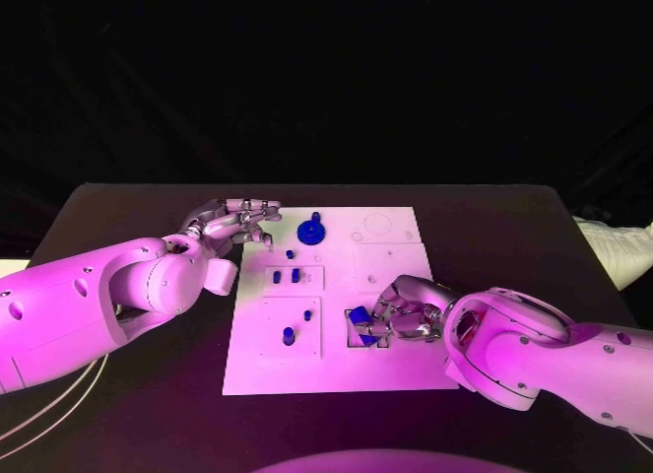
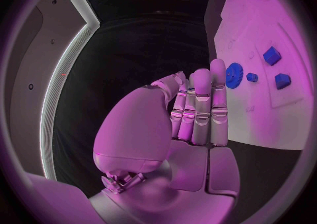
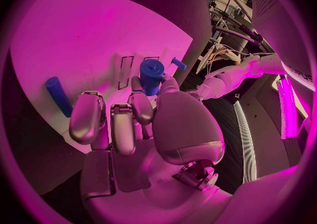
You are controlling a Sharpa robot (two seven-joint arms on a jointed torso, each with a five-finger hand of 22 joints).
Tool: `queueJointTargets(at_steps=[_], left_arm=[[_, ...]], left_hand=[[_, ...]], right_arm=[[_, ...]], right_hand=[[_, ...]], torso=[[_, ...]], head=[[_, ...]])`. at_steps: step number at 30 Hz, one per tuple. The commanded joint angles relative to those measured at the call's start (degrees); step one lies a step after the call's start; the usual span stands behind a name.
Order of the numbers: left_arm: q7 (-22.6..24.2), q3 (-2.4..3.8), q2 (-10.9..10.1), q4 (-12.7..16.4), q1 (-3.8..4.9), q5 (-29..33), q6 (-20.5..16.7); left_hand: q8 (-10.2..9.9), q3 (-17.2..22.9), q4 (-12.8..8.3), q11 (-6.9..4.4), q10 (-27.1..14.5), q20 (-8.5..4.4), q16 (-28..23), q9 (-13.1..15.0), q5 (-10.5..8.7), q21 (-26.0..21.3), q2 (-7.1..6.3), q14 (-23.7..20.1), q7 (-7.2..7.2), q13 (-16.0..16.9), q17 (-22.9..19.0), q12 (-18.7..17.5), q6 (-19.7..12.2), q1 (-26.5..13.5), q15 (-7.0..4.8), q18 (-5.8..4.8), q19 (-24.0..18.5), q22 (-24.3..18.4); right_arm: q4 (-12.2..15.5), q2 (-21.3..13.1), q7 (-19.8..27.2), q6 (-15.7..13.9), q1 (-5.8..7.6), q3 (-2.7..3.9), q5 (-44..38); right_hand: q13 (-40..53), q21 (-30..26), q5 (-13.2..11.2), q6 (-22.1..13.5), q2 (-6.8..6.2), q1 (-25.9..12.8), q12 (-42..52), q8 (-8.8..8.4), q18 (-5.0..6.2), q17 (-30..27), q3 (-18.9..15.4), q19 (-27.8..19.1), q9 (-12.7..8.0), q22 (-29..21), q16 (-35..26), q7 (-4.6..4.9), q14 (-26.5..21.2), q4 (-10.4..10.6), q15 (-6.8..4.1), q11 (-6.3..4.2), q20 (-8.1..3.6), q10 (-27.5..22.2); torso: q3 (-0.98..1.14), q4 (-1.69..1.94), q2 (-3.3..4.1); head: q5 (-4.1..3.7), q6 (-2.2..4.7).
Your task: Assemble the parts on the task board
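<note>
1. Tabletop [image 1: 525, 227]: dark bare surface lies outboard of both hands.
2. Task board [image 1: 397, 370]: its left edge lies just beside the left hand [image 1: 238, 219], whose fingers are straight, close together, holding nothing.
3. Right hand [image 1: 397, 313] grips a blue cylinder part [image 3: 151, 76] over the board's lower middle; blue gear [image 1: 312, 233] near the left fingertips.

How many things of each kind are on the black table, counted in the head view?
White task board: 1
Blue gear wheel: 1
Smaller blue pieces: 6
Silver hands: 2, left hand empty, right hand holding one piece
Total: 10
</note>
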Motion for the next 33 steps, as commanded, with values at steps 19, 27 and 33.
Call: queueJointTargets(at_steps=[19,27,33], left_arm=[[0.1,0.04,0.1,0.0,-0.02,-0.2,0.7],[0.2,0.03,0.2,0.0,-0.02,-0.2,0.8],[0.2,0.03,0.2,0.0,-0.02,-0.2,0.9]], left_hand=[[0.4,-0.3,0.0,-0.02,-0.7,0.4,-0.3,0.0,0.36,-0.4,0.39,-0.4,-0.11,0.0,-0.1,0.4,-0.6,0.0,-0.07,1.1,0.1,-0.1],[0.4,-0.3,0.0,-0.02,-0.7,0.4,-0.3,0.0,0.36,-0.4,0.39,-0.4,-0.11,0.0,-0.1,0.4,-0.6,0.0,-0.07,1.1,0.1,-0.1],[0.4,-0.3,0.0,-0.02,-0.7,0.4,-0.3,0.0,0.36,-0.4,0.39,-0.4,-0.11,0.0,-0.1,0.4,-0.6,0.0,-0.07,1.1,0.1,-0.1]], right_arm=[[0.1,-0.2,0.1,-3.2,-0.08,0.0,-7.2],[1.0,-0.4,1.7,-2.9,-0.14,0.01,-7.5],[1.1,-0.3,1.5,-1.5,-0.15,0.02,-9.2]], right_hand=[[-3.4,-0.7,-18.0,-1.9,-6.71,-14.2,-6.1,-0.25,-0.19,4.8,-0.1,-0.7,4.1,-1.4,-0.7,0.64,4.2,0.2,0.09,0.11,0.02,-2.5],[-2.9,-0.6,-9.8,-1.8,-4.09,-3.9,-5.8,0.18,-0.23,5.0,3.5,-0.5,5.8,-1.0,-0.6,0.35,4.2,-2.7,-0.14,-0.16,-0.16,-2.1],[-2.7,-0.4,-10.8,-1.2,-3.88,3.7,-5.8,0.83,-0.3,5.2,4.6,-0.4,6.8,-0.6,-0.5,0.03,4.3,-6.6,-0.42,-0.52,-0.36,-1.9]], torso=[[-0.05,-0.01,0.01],[0.07,0.02,0.02],[-0.04,0.11,0.01]], head=[[0.13,-0.13],[0.12,-0.18],[0.09,-0.29]])
